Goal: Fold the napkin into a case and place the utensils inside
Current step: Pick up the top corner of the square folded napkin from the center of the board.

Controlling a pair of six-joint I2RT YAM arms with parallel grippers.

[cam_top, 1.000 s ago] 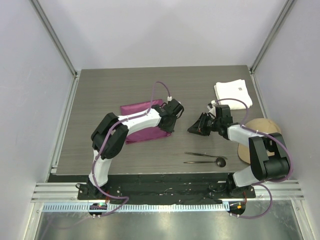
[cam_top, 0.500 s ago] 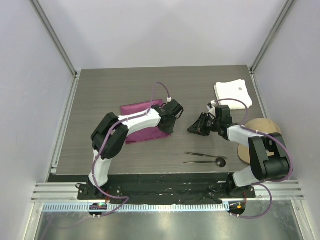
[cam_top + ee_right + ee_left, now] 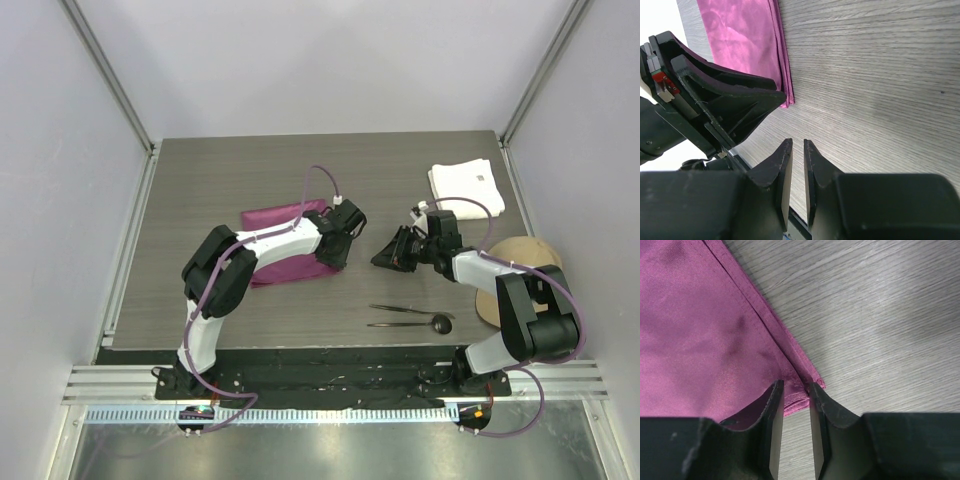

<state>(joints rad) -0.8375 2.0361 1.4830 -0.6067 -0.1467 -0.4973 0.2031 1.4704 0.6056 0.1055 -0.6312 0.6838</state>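
Right, the left gripper (image 3: 796, 388) is down at the near right corner of the napkin (image 3: 705, 340). Its jaws stand a little apart, straddling the hemmed corner, and the slot between them is far wider than the thin cloth, so I read that as no pinch. Low at the corner is where you'd be to set a fold flat or take a fresh hold of the edge. The napkin lies flat and folded, left of centre on the table (image 3: 220, 170), and stacked hems show along its right edge.

Over to the right gripper (image 3: 796, 145): jaws nearly together with a slim empty slit, holding nothing. It hangs over bare wood just right of that corner, tips pointed toward the cloth. To me it looks parked close, ready to help with the fold.

Further out, the utensils (image 3: 410, 315) lie side by side at lower right of the overhead view, well apart from the napkin and untouched. A white cloth (image 3: 467, 186) sits upper right.

Now the blind spots. The left arm covers the napkin's middle from above, so I can't count the folds or see any pocket opening. The second utensil is too thin to identify. A tan round thing (image 3: 520, 255) at the right edge is half hidden behind the right arm.
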